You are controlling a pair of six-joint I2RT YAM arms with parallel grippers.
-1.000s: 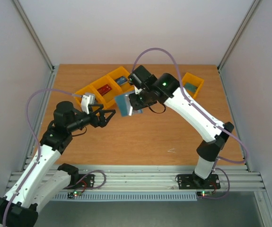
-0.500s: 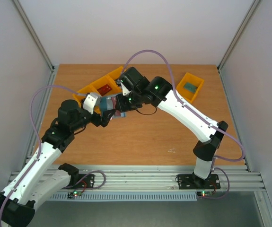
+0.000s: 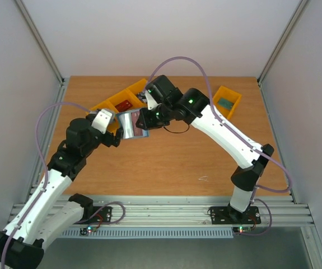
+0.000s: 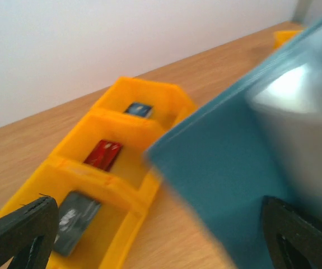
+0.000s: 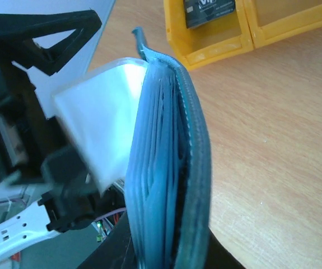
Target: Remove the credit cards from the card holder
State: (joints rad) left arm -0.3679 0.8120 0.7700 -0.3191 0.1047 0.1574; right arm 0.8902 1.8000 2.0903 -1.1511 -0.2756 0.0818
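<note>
Wood table (image 3: 177, 162) w/ orange bins (image 3: 119, 103); R gripper (image 3: 143, 119) pinched on card holder (image 3: 130, 124), L gripper (image 3: 117, 133) spread wide, empty.

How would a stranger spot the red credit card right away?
Toward the table's back left stands a row of joined orange bins. The red credit card lies flat in one compartment, between those holding a blue card and a dark grey card. No other card in the bins is red.

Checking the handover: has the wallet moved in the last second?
Yes. The wallet moved left along the orange bin row, from near its right end to near its middle.
</note>
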